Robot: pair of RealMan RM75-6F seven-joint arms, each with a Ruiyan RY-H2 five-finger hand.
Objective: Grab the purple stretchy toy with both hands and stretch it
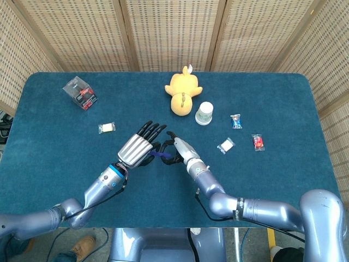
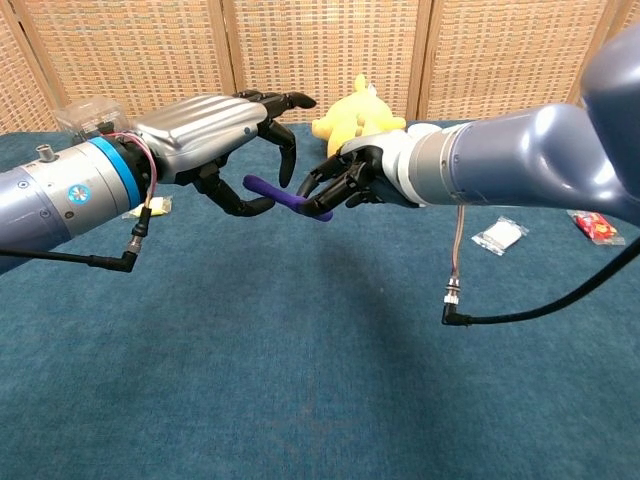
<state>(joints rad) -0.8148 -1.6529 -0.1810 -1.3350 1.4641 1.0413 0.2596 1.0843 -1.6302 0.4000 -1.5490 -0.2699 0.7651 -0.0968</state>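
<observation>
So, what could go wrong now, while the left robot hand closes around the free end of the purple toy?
1. The right robot hand holds the purple toy only at one end with its fingertips; a pull may slip it out.
2. The left robot hand has its fingers around the free end but not clearly closed on it, so it may close on nothing or knock the toy.
3. The two hands are very close together; their fingers may collide.
</observation>
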